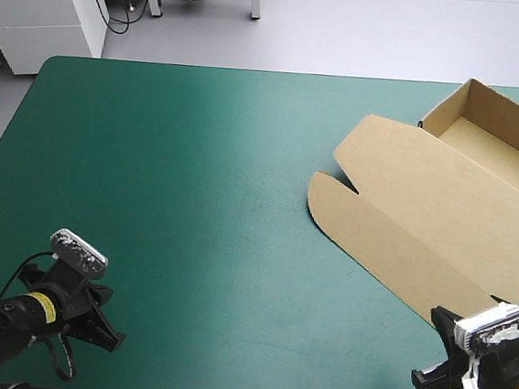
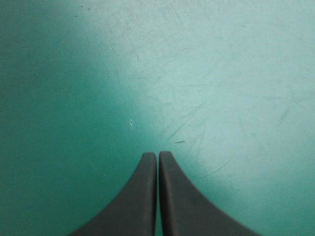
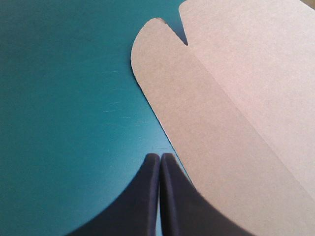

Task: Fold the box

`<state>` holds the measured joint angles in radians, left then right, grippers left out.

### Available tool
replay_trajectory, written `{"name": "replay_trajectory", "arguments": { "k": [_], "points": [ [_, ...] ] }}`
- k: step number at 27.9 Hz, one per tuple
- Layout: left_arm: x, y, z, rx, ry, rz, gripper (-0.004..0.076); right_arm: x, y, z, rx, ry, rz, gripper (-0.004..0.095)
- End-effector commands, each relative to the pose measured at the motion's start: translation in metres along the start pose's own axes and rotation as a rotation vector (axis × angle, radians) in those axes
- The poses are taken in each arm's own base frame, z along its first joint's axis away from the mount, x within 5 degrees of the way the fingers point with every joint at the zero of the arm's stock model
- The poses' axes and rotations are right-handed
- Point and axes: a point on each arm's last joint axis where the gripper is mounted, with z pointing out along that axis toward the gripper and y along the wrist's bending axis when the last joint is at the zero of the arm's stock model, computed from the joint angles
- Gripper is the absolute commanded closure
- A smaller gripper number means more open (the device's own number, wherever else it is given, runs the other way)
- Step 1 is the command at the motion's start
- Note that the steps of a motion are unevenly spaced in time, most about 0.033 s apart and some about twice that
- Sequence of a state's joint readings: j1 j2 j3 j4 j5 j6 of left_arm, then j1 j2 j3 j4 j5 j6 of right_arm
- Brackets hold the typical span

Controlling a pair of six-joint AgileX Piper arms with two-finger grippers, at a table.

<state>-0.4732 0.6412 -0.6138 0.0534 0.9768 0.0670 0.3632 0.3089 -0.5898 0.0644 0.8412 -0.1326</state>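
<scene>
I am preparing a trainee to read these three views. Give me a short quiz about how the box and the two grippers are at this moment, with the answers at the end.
1. True or false: the left gripper is shut on the box.
2. Choose one. The box is: A) a fully flat sheet; B) an open tray with its lid lying flat; C) held up above the table.
3. Short answer: which is nearer the box, the left gripper or the right gripper?

Key
1. False: its fingers are shut over the bare teal-green cover.
2. B.
3. The right gripper, shut, beside the lid's edge.
</scene>
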Motion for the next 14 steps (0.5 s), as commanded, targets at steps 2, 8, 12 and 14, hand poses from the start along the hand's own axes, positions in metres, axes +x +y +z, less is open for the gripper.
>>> {"name": "replay_trajectory", "arguments": {
  "k": [2,8,12,14],
  "points": [
    [-0.005,-0.001,0.001,0.015,-0.063,-0.019,0.0731,-0.007,-0.001,-0.001,0.014,-0.062,-0.007,0.0921],
    [-0.004,-0.001,0.002,0.013,-0.067,-0.018,0.0731,0.002,-0.001,0.007,0.012,-0.030,-0.006,0.0921],
    [-0.005,-0.001,0.002,0.013,-0.070,-0.018,0.0731,0.013,0.000,0.016,0.006,0.017,-0.002,0.0921],
    [-0.004,-0.001,0.002,0.014,-0.064,-0.018,0.0731,0.014,0.000,0.016,0.005,0.020,-0.001,0.0921]
  ]
}}
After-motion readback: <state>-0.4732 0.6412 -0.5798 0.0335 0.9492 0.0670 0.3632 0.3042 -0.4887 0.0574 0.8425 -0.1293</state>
